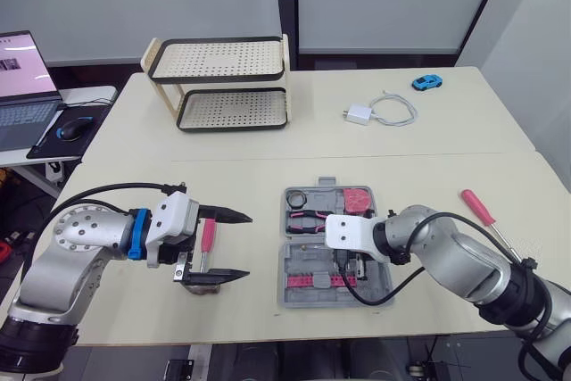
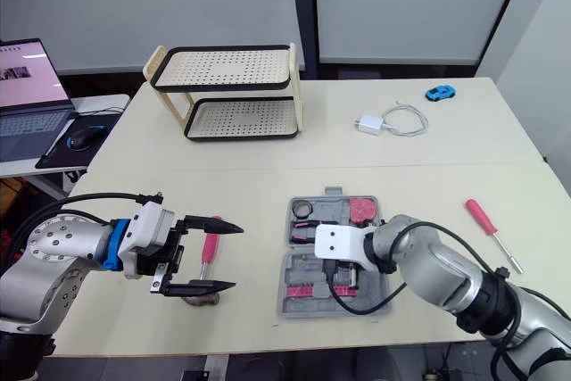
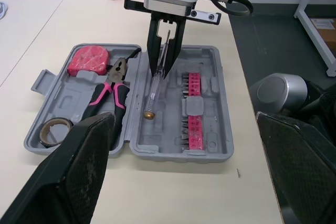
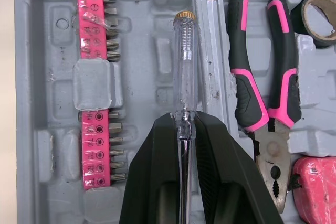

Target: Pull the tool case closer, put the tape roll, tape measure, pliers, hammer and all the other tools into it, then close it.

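- An open grey tool case (image 3: 210, 61) lies flat on the pale table (image 1: 268, 167), close to the near edge and a little right of centre
- The right tool (image 4: 185, 119) is pinched narrow on the metal shaft of a clear-handled screwdriver (image 4: 185, 66), just where shaft meets handle; the right wrist view gives this grip close up
- The left wrist view, looking from the side, shows that screwdriver slanting down into the near half of the case, its brass cap low by the tray floor, beside a pink bit strip (image 4: 90, 24)
- In the far half lie pink-and-black pliers (image 4: 247, 103), with a tape roll (image 4: 302, 14) at the left end and a pink tape measure (image 3: 88, 59) at the right end
- The head views show the left tool (image 1: 245, 245) spread wide and holding nothing, left of the case, over a pink-handled hammer (image 1: 207, 234) lying on the table; whether a finger touches it I cannot tell
- A red-handled screwdriver (image 1: 477, 207) lies on the table right of the case, well apart from it
- On the far side of the table are a two-tier rack (image 1: 219, 78), a white charger (image 1: 359, 114) and a blue toy car (image 1: 426, 82)
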{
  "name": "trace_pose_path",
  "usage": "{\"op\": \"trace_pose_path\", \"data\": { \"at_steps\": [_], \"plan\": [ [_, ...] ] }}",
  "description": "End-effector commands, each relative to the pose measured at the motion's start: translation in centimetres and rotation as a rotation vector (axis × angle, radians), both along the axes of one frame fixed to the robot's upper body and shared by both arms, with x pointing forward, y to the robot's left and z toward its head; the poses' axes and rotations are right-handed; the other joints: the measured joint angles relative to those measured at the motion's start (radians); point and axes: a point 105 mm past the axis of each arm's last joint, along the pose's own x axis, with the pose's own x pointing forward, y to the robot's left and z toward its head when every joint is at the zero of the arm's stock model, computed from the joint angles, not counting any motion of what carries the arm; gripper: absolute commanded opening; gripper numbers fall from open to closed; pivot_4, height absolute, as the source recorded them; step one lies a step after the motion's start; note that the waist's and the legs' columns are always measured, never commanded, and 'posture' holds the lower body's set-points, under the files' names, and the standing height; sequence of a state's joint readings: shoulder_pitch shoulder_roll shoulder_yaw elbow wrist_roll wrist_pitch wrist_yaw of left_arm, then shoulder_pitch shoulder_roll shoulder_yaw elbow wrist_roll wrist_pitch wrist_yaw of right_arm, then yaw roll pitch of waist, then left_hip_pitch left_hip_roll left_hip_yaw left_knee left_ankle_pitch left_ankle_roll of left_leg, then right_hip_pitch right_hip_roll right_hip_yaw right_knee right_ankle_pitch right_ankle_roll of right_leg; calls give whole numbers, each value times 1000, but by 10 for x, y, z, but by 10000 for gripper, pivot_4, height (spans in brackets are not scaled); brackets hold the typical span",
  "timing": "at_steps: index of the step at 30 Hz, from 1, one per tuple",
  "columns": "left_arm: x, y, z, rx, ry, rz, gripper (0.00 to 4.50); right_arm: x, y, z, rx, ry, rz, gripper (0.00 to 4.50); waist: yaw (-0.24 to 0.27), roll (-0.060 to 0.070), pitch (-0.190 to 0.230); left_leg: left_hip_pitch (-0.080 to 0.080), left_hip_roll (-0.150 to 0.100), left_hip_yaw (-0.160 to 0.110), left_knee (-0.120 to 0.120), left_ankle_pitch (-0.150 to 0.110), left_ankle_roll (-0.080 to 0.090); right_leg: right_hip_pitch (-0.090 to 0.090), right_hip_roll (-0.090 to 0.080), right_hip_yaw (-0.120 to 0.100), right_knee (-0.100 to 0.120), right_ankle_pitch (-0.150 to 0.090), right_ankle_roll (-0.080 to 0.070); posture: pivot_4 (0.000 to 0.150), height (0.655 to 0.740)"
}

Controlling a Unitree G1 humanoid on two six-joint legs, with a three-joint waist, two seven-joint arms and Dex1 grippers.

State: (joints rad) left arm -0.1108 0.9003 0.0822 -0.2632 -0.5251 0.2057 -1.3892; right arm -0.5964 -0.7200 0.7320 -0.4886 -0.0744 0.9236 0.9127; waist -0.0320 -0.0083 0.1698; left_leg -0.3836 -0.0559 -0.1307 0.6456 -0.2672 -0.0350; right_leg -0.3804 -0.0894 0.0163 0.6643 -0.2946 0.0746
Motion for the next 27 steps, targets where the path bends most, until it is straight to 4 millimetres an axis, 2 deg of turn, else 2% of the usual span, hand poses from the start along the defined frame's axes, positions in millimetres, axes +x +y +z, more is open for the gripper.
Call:
{"op": "trace_pose_path", "data": {
  "at_steps": [1,27],
  "plan": [
    [0,0,3,7,-26,-14,45000,2,6,7,8,-39,30,1601,0,0,0,0,0,0,0,0,0,0,0,0,0,0,0,1500,7400],
    [-3,4,-2,31,-15,-6,45000,10,22,-5,-7,-60,86,1601,0,0,0,0,0,0,0,0,0,-1,0,0,0,0,0,1500,7400]
  ]
}}
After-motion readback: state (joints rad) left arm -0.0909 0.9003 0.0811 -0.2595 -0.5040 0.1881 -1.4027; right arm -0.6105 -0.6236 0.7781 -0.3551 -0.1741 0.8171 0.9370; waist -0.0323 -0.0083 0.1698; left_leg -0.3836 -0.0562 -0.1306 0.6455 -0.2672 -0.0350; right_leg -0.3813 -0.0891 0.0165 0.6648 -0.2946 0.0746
